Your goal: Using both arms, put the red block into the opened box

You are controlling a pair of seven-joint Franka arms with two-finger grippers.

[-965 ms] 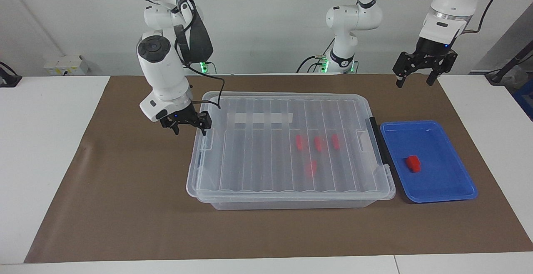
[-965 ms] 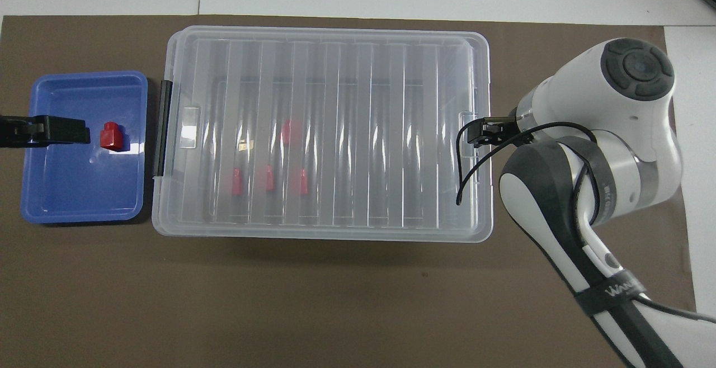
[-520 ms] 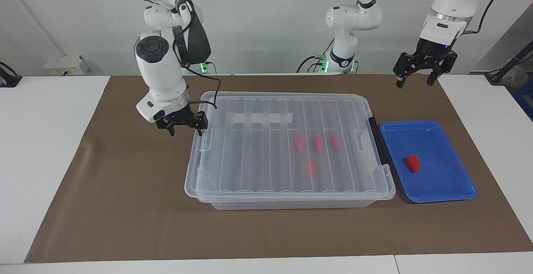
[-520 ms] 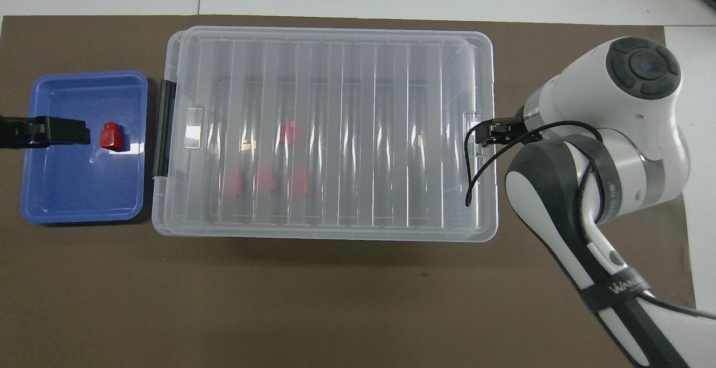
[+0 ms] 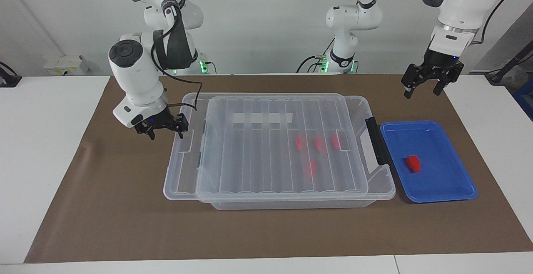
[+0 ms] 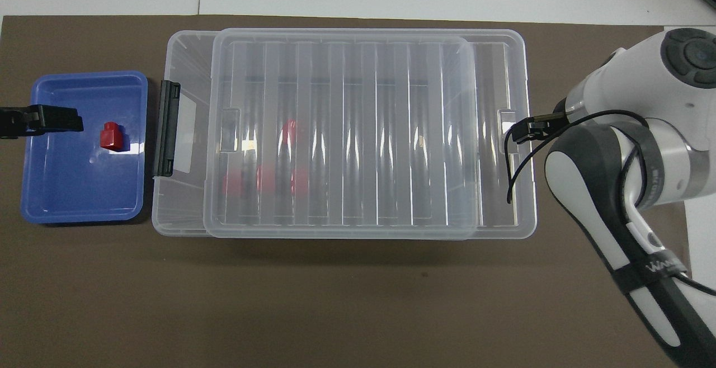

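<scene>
The red block (image 5: 413,163) (image 6: 111,136) lies alone in the shallow blue tray (image 5: 454,182) (image 6: 72,200). Beside the tray stands the clear box (image 5: 291,204) (image 6: 184,77), black handle (image 5: 376,140) toward the tray. Its ribbed lid (image 5: 266,157) (image 6: 347,133) sits shifted toward the right arm's end, baring a strip of the box by the handle. Several red blocks (image 5: 316,143) (image 6: 260,180) show through the lid. My right gripper (image 5: 165,132) (image 6: 528,128) is open, one fingertip at the lid's end tab. My left gripper (image 5: 422,92) (image 6: 42,122) hangs open over the tray's edge, holding nothing.
A brown mat (image 5: 125,207) covers the table under the box and tray, with white tabletop (image 5: 41,161) at both ends. A third white robot base (image 5: 345,53) stands at the robots' edge of the table. The right arm's black cable (image 5: 187,86) loops above the lid's corner.
My right gripper has moved toward the right arm's end, sliding the lid with it, so a strip of the box by the handle is uncovered. The left gripper has shifted slightly toward its own end.
</scene>
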